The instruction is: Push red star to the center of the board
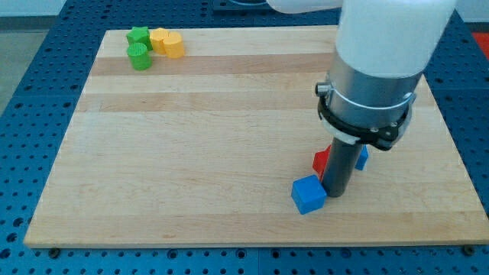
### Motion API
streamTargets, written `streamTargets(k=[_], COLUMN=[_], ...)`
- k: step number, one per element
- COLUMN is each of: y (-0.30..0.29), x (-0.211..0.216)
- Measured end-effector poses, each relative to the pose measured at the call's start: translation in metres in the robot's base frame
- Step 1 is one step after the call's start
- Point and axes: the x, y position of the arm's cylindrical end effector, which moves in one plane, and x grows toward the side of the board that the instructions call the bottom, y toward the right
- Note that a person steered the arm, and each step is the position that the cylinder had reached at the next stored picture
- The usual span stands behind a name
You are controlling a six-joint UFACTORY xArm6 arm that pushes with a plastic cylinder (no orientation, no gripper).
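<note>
The red star [322,161] lies on the wooden board [229,137] at the lower right, mostly hidden behind my rod; only its left part shows. My tip [334,195] stands just below and right of it, touching or nearly touching it. A blue cube [308,194] sits directly left of the tip. Another blue block [362,157] peeks out to the right of the rod, mostly hidden.
At the board's top left, a green star [138,35], a green cylinder [140,56], a yellow block [158,38] and a yellow cylinder [173,46] cluster together. The arm's white and grey body [378,61] covers the upper right of the board.
</note>
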Motion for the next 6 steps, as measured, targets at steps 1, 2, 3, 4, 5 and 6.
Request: streamTargets(k=[1,2,3,4,5,6], y=[0.004,0.004,0.003,-0.01,-0.037,-0.064], x=[-0.018,-0.042,-0.069,-0.083,-0.083,-0.084])
